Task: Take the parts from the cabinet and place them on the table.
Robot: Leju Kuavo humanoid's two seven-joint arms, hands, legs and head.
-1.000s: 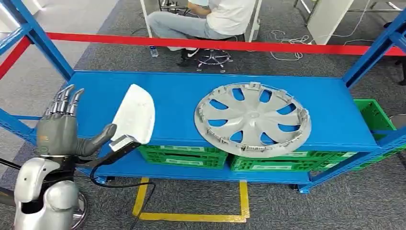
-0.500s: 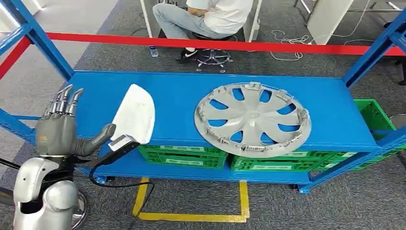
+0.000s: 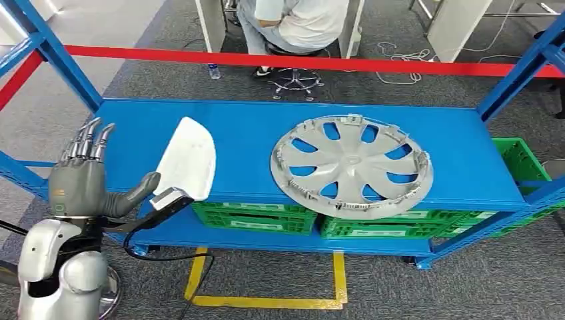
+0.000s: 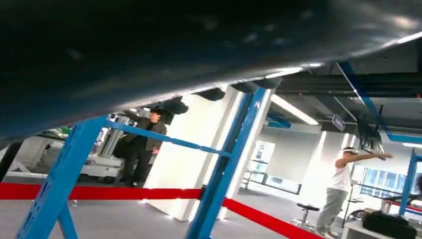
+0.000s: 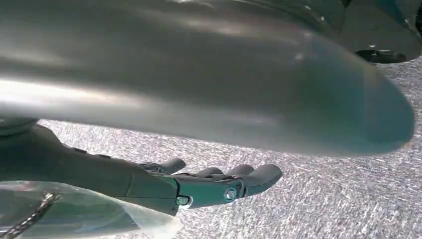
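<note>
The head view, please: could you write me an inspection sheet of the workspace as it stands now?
Surface: blue shelf, two parts lying on it.
Job's things: grey hubcap overhanging the front edge; white panel at the left front, untouched.
Clutter: green crates on the tier below.
Hands: left hand open, raised beside the panel; right hand open, over carpet.
Cables: black cable hanging from the left arm; white cords on the floor.
Surroundings: red tape; seated person behind; yellow floor marking.

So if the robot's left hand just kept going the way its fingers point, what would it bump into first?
Probably the blue shelf post. The left hand points up and away beside the shelf, with nothing nearer in line, though depth is hard to judge.
</note>
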